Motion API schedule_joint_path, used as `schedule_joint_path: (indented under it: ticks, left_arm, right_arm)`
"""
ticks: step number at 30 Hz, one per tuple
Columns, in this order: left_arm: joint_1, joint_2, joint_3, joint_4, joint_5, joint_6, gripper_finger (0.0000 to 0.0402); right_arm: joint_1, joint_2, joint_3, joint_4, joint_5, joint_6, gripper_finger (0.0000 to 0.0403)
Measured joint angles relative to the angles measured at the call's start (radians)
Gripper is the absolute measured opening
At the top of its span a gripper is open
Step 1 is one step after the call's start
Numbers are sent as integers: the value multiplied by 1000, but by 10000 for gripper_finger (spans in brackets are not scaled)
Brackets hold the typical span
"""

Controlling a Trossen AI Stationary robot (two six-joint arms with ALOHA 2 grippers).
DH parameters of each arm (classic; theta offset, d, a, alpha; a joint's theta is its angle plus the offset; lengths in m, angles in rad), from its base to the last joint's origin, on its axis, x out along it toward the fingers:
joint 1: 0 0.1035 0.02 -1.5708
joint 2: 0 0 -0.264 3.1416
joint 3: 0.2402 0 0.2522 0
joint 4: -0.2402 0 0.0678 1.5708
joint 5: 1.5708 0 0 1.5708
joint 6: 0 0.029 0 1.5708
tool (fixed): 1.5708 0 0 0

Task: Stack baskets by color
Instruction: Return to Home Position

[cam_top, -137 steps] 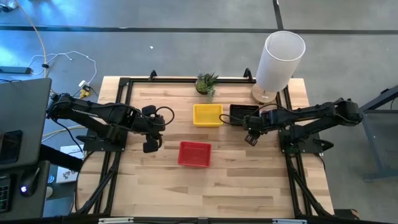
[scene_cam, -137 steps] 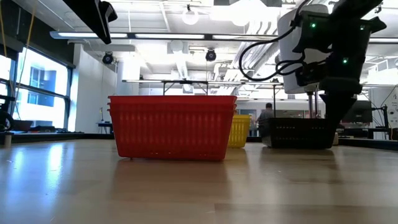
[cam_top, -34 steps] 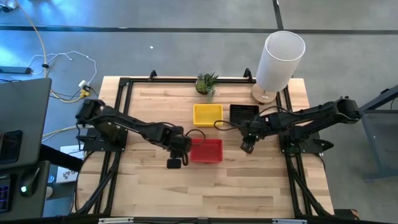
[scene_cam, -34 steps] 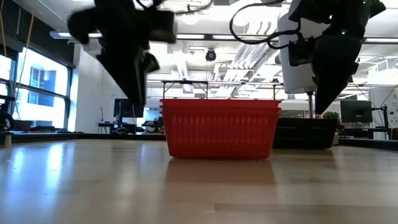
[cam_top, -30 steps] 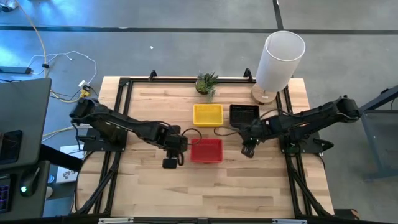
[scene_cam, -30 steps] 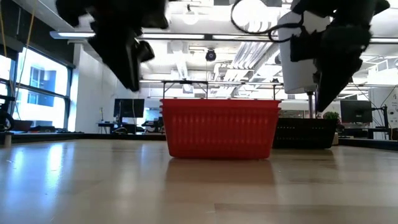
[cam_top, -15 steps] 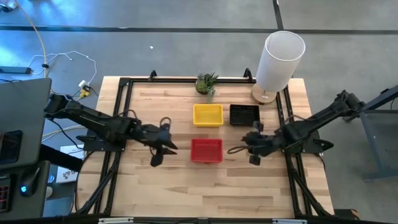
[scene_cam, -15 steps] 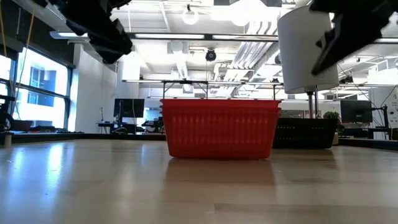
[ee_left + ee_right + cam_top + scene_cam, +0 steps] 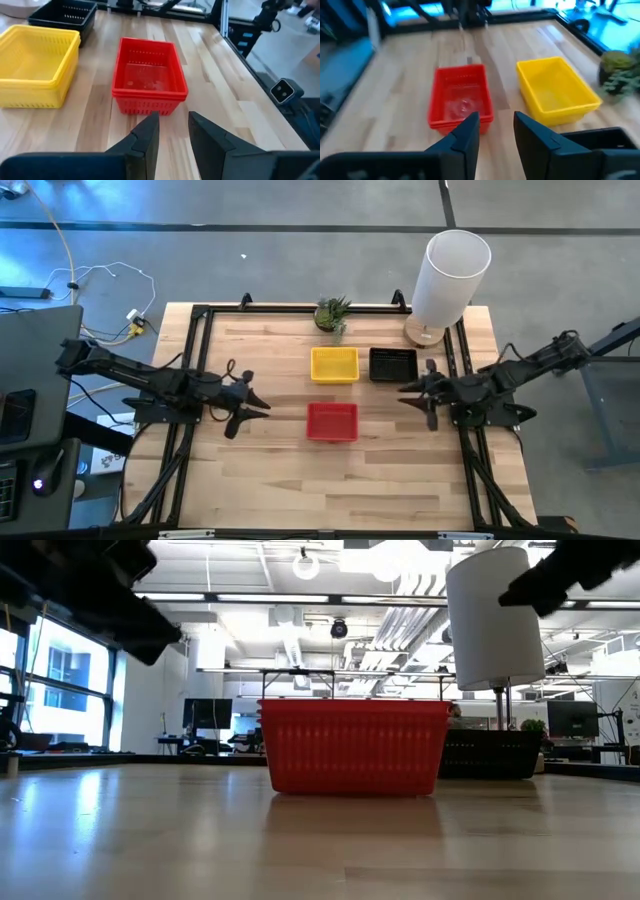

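- We see the red baskets (image 9: 352, 745) nested in one stack, resting mid-table (image 9: 200, 840).
- Behind them to the right, a black basket (image 9: 487, 754) is partly hidden by the red stack.
- Beyond it rises the white cylinder (image 9: 492, 615).
- We find part of the left arm (image 9: 110, 595), dark, at upper left, clear of the baskets.
- Part of the right arm (image 9: 565, 575) shows at upper right, beside the cylinder.

An open lab: strip lights (image 9: 330, 601) are glowing under exposed ceiling pipes (image 9: 400, 635), and monitors (image 9: 207, 713) are standing beyond the wooden tabletop (image 9: 200, 840).
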Motion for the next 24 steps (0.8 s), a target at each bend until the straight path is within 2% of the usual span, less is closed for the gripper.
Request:
schedule_joint_path:
  ticks: [5,7,10,17,24]
  left_arm:
    - [0,-130,-86,6,0,-49,92]
    - [0,-184,-106,4,0,-66,92]
    - [-2,-260,-120,-4,0,-38,92]
    - [-2,-413,-120,-162,0,-2,92]
    - [-5,-506,-121,-189,0,16,92]
  right_arm:
    - [1,-184,-191,203,-73,-31,108]
    - [0,-257,-247,235,-65,-51,108]
    - [-6,-370,-302,227,-14,-46,108]
    - [-8,-610,-320,131,-37,-68,108]
    - [-8,-610,-329,104,-52,-76,108]
